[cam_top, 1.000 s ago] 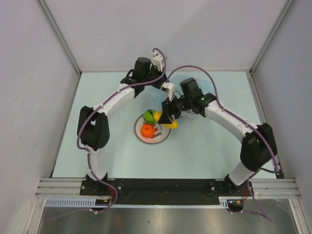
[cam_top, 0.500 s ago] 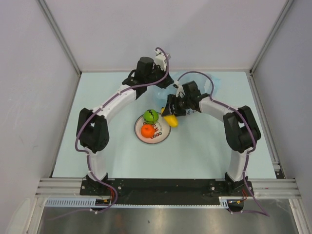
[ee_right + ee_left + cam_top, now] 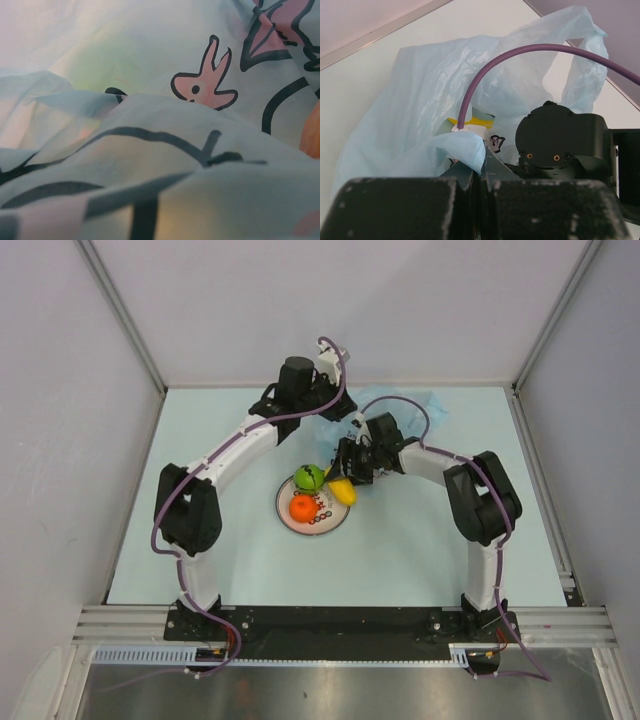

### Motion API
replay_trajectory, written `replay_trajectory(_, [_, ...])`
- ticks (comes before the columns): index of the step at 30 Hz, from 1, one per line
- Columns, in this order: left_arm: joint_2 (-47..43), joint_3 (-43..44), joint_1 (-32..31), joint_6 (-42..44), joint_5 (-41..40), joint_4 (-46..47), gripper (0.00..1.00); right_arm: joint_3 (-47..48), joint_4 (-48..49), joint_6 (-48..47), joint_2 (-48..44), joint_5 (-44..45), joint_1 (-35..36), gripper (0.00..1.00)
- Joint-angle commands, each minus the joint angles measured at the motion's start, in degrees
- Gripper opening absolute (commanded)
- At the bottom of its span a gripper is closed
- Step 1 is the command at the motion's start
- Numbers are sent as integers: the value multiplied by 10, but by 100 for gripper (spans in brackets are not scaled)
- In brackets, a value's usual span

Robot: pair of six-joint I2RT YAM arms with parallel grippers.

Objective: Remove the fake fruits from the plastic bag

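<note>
- Pale blue tabletop [image 3: 200, 540] is bearing a round white plate [image 3: 322, 529], with a glossy green round fruit [image 3: 308, 477] and an orange plastic fruit [image 3: 301, 508] already lying out, and a yellow plastic mango at the plate's rim.
- Left gripper [image 3: 480, 172] is pinching a fold of the thin translucent light-blue plastic bag [image 3: 415, 100], jaws pressed together; a hard tug may tear it.
- Right gripper [image 3: 347, 466] is nosing against bag film, and I cannot tell how its jaws stand; it risks snagging film along with fruit.

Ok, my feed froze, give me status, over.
Left hand shut on plastic bag. Right hand against bag film, grip unclear. Green fruit, orange on plate; mango at rim.
</note>
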Motion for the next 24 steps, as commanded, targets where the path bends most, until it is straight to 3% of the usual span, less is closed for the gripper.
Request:
replay_trajectory(1, [-26, 10, 2, -1, 9, 16, 0, 20, 15, 29, 30, 5, 1, 39])
replay_trajectory(5, [-24, 11, 1, 2, 9, 16, 0, 30, 14, 32, 47, -2, 2, 44])
replay_trajectory(9, [-21, 13, 0, 4, 8, 15, 0, 38, 7, 30, 53, -3, 1, 63])
replay_trajectory(13, [-18, 13, -2, 8, 7, 15, 0, 42, -2, 26, 53, -1, -5, 75])
replay_trajectory(14, [-17, 13, -2, 8, 8, 15, 0, 42, -3, 27, 52, 0, -6, 79])
replay_trajectory(15, [-15, 13, -3, 7, 8, 15, 0, 43, -2, 23, 51, -2, -8, 96])
replay_trajectory(16, [-14, 14, -4, 8, 9, 15, 0, 43, -2, 20, 51, -6, -9, 100])
replay_trajectory(24, [-6, 34, -7, 10, 9, 13, 0, 64, -30, -48, -12, -66, -20, 100])
